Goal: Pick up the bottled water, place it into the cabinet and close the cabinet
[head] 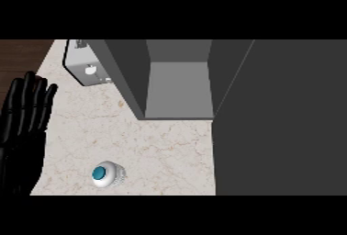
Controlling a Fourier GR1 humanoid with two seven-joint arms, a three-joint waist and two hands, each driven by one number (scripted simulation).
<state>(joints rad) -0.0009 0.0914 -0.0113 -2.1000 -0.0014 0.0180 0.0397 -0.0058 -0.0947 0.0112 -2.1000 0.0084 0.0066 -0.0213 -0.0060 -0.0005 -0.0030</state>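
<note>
The bottled water [106,174] stands upright on the marble counter [163,147] near its front edge, seen from above as a white ribbed round with a blue cap. The dark grey cabinet [177,87] sits at the back centre with its inside open to view, and its door [281,119] is swung wide, filling the right side. My left hand [25,110] rests at the left edge, fingers straight and pointing up, well apart from the bottle. My right hand does not show.
A silver appliance [86,69] sits at the back left, touching the cabinet's left wall. Dark wood floor [24,55] shows beyond the counter's left edge. Bare counter lies between the bottle and the cabinet.
</note>
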